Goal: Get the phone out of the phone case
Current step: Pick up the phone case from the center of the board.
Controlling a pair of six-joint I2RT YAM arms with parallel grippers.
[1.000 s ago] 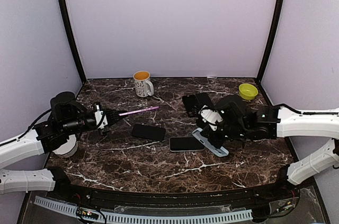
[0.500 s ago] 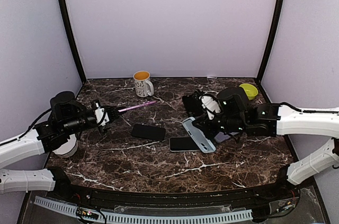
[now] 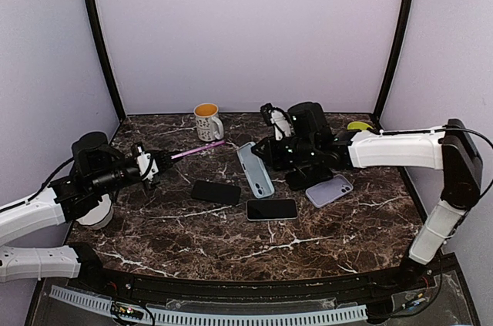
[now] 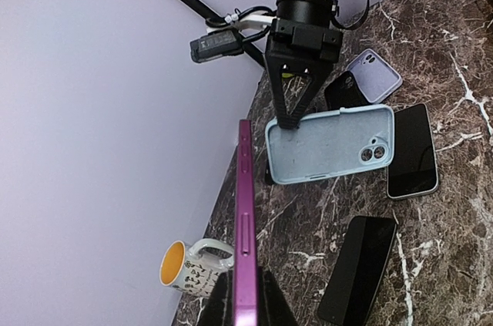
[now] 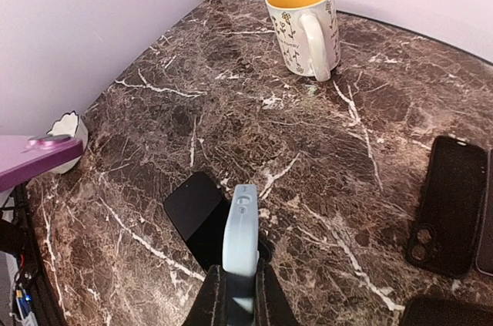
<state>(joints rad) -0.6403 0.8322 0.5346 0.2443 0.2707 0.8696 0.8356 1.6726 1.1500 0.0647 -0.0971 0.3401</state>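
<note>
Phone case (image 3: 256,169), pale blue, hangs over the desk's middle, just beyond a loose black phone (image 3: 272,209), nipped by one thin edge in the right gripper (image 5: 235,287). Its open inside and bare camera holes show, so it is empty; that slim hold could slip and drop it. Toward the left edge the left gripper (image 4: 245,299) is clamped on a purple phone (image 4: 245,210) and cannot brace; farther back, a swing could clip the mug (image 3: 206,121) by the far edge.
</note>
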